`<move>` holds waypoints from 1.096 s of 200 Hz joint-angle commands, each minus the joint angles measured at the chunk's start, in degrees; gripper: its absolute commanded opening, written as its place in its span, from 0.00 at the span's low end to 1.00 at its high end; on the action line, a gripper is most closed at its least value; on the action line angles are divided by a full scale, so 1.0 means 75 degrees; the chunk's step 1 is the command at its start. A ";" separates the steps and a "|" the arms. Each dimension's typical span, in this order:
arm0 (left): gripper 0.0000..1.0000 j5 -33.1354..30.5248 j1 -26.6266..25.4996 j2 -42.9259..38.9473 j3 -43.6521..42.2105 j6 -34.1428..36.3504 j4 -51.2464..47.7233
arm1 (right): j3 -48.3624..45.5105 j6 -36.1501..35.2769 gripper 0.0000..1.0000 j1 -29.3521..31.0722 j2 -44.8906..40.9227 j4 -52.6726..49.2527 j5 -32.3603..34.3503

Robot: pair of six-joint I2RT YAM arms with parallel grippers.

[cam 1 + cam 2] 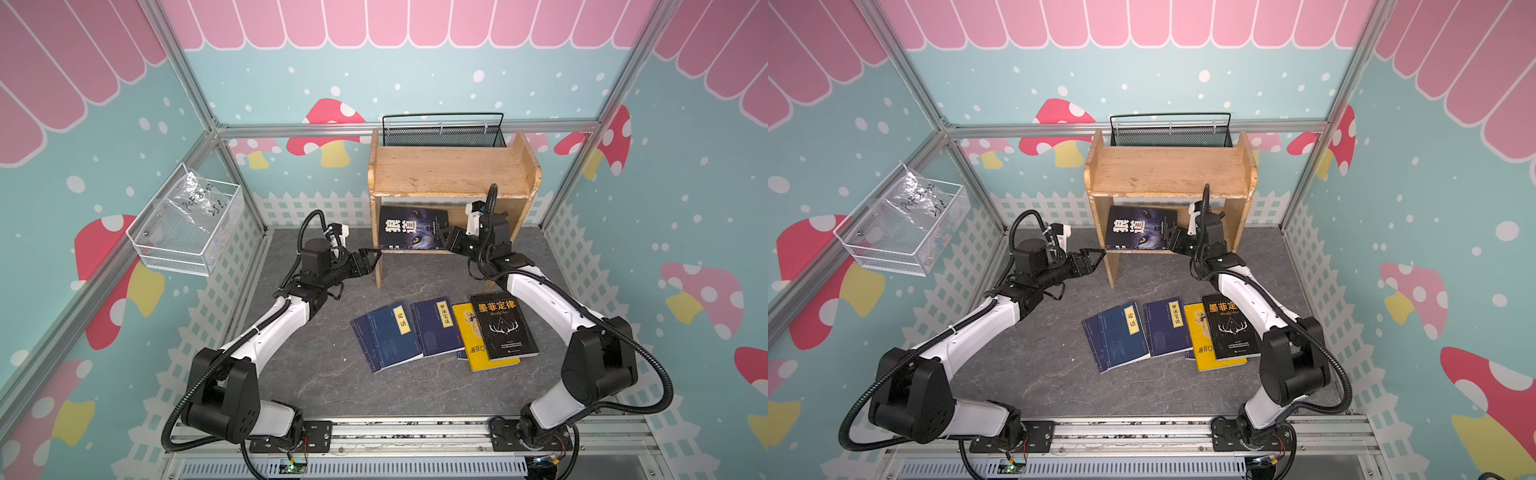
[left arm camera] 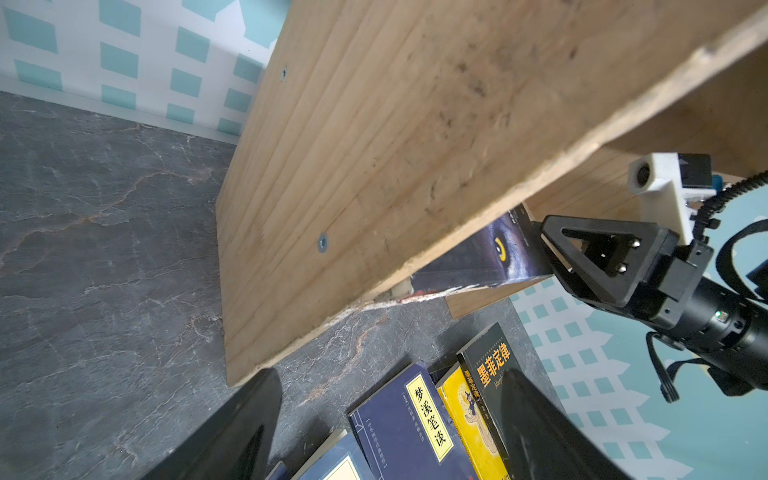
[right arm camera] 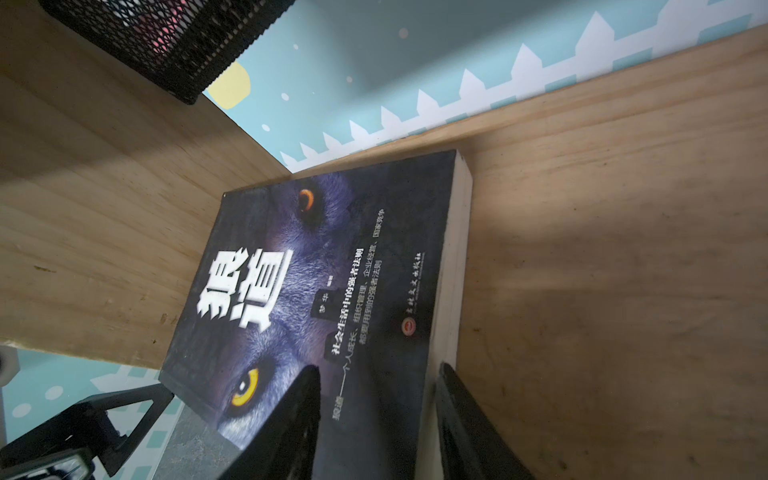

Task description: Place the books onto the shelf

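The shelf (image 1: 449,166) (image 1: 1167,166) stands at the back. On its lower tier lies the black wolf-eye book (image 1: 411,226) (image 3: 316,266). My right gripper (image 1: 446,239) (image 3: 376,370) is open at that book's near right corner, one finger over the cover and one beside the page edge. My left gripper (image 1: 372,255) (image 2: 390,374) is open and empty, just outside the shelf's left side panel. The other books lie flat on the table in front: navy ones (image 1: 392,336) (image 1: 436,326), a yellow one (image 1: 473,340) and a black antler one (image 1: 503,326) on top of it.
A black mesh basket (image 1: 442,133) sits behind the shelf's top tier. A white wire basket (image 1: 187,224) with a plastic bag hangs on the left wall. Cage walls close in both sides and the back.
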 commanded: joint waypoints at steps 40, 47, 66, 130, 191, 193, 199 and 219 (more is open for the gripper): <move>0.84 0.0250 -0.0009 0.0134 -0.0046 -0.0233 0.0406 | 0.0169 -0.0068 0.40 0.0125 -0.0184 -0.0114 -0.0128; 0.84 0.0252 -0.0014 0.0123 -0.0047 -0.0224 0.0393 | 0.0182 -0.0055 0.40 0.0126 -0.0176 -0.0087 -0.0153; 0.84 0.0223 -0.0015 0.0086 -0.0062 -0.0216 0.0375 | 0.0257 -0.0070 0.39 0.0148 -0.0108 0.0024 -0.0251; 0.84 0.0206 -0.0015 0.0108 -0.0091 -0.0222 0.0381 | 0.0511 -0.0131 0.38 0.0197 0.0120 0.0244 -0.0321; 0.84 0.0162 -0.0015 0.0159 -0.0093 -0.0222 0.0381 | 0.0592 -0.0096 0.38 0.0220 0.0350 0.0280 -0.0362; 0.84 0.0166 -0.0015 0.0165 -0.0093 -0.0222 0.0381 | 0.0587 -0.0096 0.38 0.0220 0.0346 0.0280 -0.0368; 0.84 0.0170 -0.0015 0.0156 -0.0094 -0.0217 0.0370 | 0.0593 -0.0098 0.38 0.0220 0.0357 0.0288 -0.0358; 0.84 0.0145 -0.0015 0.0155 -0.0115 -0.0211 0.0358 | 0.0645 -0.0108 0.38 0.0220 0.0391 0.0291 -0.0328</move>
